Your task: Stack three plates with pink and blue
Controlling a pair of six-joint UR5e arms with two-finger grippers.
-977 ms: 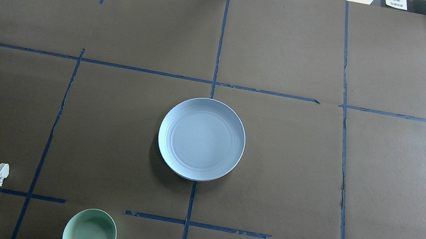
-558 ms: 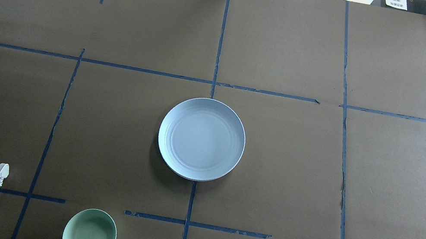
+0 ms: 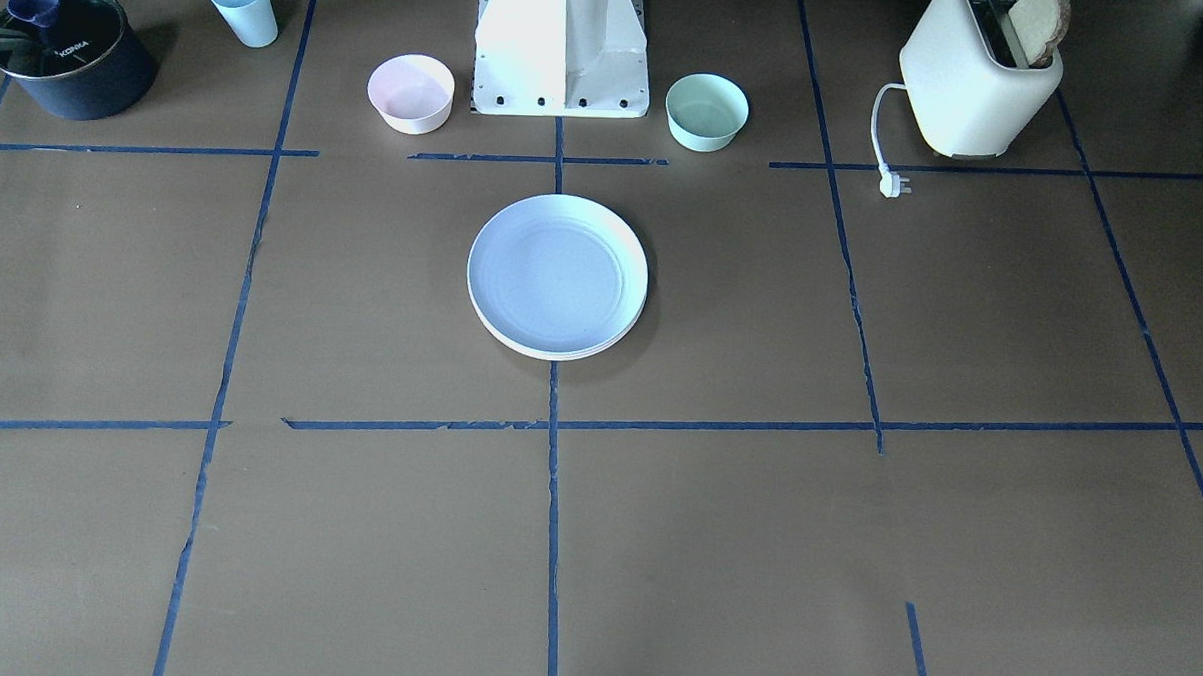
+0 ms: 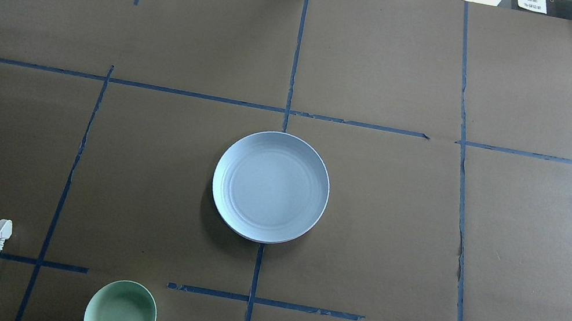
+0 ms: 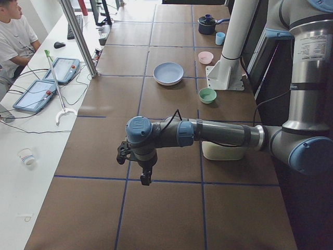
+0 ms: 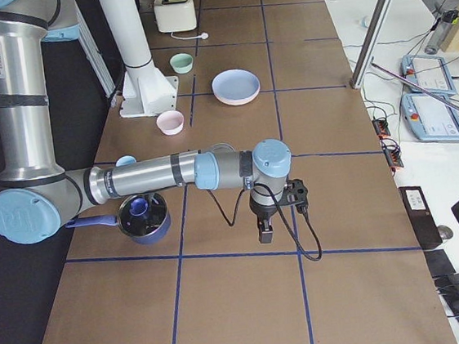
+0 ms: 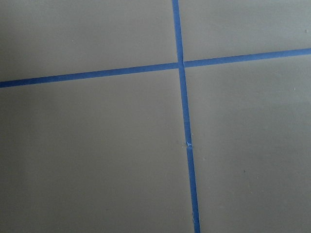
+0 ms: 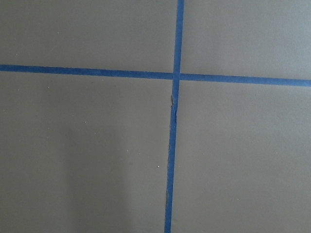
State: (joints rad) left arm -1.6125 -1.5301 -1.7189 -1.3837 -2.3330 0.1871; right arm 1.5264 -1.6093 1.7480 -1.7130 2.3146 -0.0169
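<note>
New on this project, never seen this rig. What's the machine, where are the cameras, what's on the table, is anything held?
It is a robot with two arms on one white base, at a table covered in brown paper with blue tape lines. Two pictures look down on the table, one from behind the robot and one facing it. Two are taken from the table's ends, and in each the near arm looks large. Two cameras sit on the wrists and show only bare paper and tape.

Mid-table lies a stack of plates, blue on top with a pale rim under it. By the base are a pink bowl, green bowl, toaster, pot and cup.

The left arm's fingers and right arm's fingers hang over bare table. Nothing shows in them; I cannot tell whether they are open or shut.
</note>
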